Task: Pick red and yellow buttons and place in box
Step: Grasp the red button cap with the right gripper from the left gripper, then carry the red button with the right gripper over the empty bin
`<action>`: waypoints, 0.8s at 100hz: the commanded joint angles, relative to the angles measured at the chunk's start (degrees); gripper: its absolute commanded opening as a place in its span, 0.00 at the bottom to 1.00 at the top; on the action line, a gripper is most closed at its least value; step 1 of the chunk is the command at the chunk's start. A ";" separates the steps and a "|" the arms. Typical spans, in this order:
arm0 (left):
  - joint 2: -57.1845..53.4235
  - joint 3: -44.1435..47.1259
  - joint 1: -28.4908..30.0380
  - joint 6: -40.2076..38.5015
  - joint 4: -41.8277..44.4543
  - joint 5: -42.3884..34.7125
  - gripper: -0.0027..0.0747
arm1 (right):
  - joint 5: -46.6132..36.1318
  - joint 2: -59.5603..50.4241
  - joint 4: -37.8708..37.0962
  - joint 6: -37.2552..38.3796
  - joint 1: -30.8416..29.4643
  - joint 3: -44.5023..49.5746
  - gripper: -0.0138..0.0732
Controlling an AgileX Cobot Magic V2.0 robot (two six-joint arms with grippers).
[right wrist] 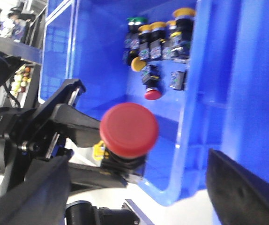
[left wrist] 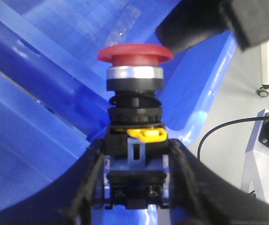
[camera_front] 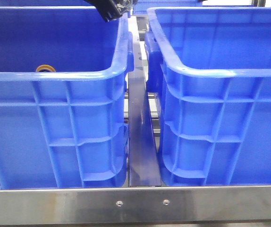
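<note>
My left gripper (left wrist: 137, 159) is shut on the black body of a red button (left wrist: 134, 54), which has a wide mushroom cap and a yellow tab. In the front view the left gripper (camera_front: 111, 12) hangs over the far right corner of the left blue box (camera_front: 55, 75). The right wrist view shows the held red button (right wrist: 129, 129) near the rim of a blue box (right wrist: 190, 154). On that box's floor lie several buttons, among them a yellow button (right wrist: 183, 14) and a small red one (right wrist: 152, 93). My right gripper (right wrist: 139, 187) is open and holds nothing.
A second blue crate (camera_front: 220, 75) stands on the right, with a narrow dark gap (camera_front: 142, 132) between the two. An orange ring (camera_front: 45, 69) shows inside the left crate. A metal rail (camera_front: 135, 203) runs along the front edge. A green-capped button (right wrist: 135, 21) lies among the others.
</note>
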 commanded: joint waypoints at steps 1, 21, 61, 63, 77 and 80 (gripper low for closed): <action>-1.77 -1.62 -0.50 -0.08 -3.07 -1.94 0.11 | -1.77 -0.28 4.98 -1.41 1.29 -1.88 0.86; -1.77 -1.62 -0.50 -0.08 -3.07 -2.17 0.11 | -2.80 2.16 8.39 -3.76 4.16 -1.88 0.86; -1.77 -1.62 -0.50 -0.08 -3.07 -2.17 0.11 | -2.89 5.60 14.79 -7.99 5.10 -1.88 0.67; -1.77 -1.62 -0.50 -0.08 -3.07 -2.17 0.11 | -2.84 5.60 14.79 -7.99 5.10 -1.88 0.64; -1.77 -1.62 -0.50 -0.08 -3.07 -2.17 0.11 | -2.07 5.60 14.79 -7.99 5.10 -1.88 0.38; -1.77 -1.62 -0.50 -0.08 -3.07 -2.17 0.11 | -2.07 5.60 14.79 -7.99 5.10 -1.88 0.34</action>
